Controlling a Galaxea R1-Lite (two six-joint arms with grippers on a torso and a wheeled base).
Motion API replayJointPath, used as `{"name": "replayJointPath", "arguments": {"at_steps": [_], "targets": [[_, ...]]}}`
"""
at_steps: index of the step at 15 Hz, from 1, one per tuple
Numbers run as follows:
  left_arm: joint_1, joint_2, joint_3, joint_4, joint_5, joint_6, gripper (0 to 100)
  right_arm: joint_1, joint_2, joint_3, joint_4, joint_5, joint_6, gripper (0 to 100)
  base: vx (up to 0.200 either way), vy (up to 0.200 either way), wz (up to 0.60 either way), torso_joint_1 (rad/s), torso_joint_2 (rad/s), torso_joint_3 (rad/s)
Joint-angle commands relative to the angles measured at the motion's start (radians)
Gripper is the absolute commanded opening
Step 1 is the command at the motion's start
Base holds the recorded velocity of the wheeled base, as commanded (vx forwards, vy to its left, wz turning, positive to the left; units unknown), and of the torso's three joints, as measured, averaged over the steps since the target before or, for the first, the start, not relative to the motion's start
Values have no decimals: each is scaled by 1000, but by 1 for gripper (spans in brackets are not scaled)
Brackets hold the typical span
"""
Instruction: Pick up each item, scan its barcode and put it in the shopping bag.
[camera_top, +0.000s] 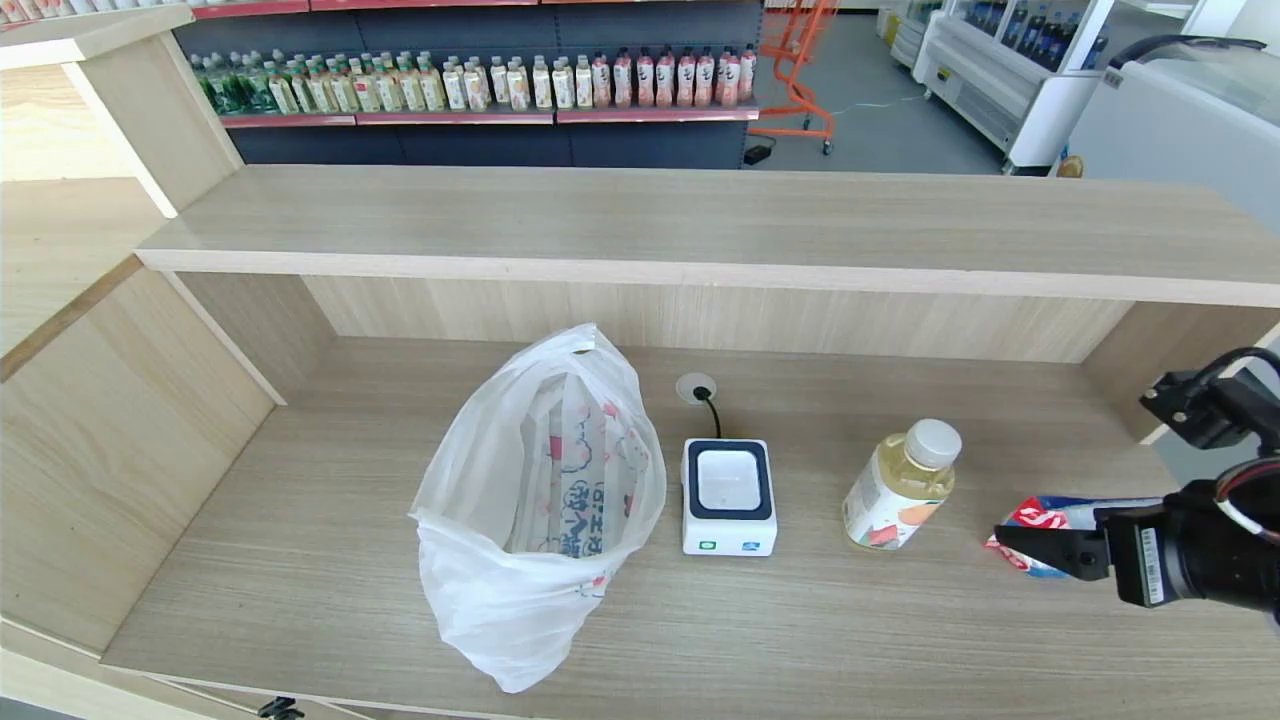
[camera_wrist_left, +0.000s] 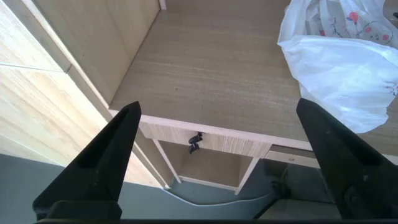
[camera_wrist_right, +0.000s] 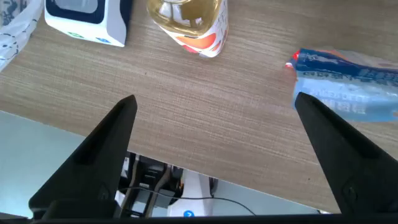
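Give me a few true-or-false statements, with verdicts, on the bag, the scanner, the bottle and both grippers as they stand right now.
1. The bottle stands upright on the robot's right of the scanner. True.
2. The shopping bag has nothing in it. True.
3. The right gripper is shut on the snack packet. False: the gripper is open and the snack packet lies on the counter.
4. The left gripper is open and holds nothing. True.
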Motion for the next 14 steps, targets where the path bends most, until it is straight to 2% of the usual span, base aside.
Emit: {"name": "replayJointPath", "arguments": {"at_steps": [1,4,7,11,14], "targets": [[0,2,0,0,1,0,100,65,162,5,-29,1,1,100,0,0,0,0,0,0],[0,2,0,0,1,0,100,79,210,34,-83,-8,-6,100,0,0,0,0,0,0],[0,2,0,0,1,0,100,85,278,91,-240,-98,-4,100,0,0,0,0,0,0],[0,2,0,0,1,0,100,139,348,161,-447,-104,-4,100,0,0,0,0,0,0],[0,2,0,0,1,0,100,146,400,161,-546,-112,-6,100,0,0,0,0,0,0]]}}
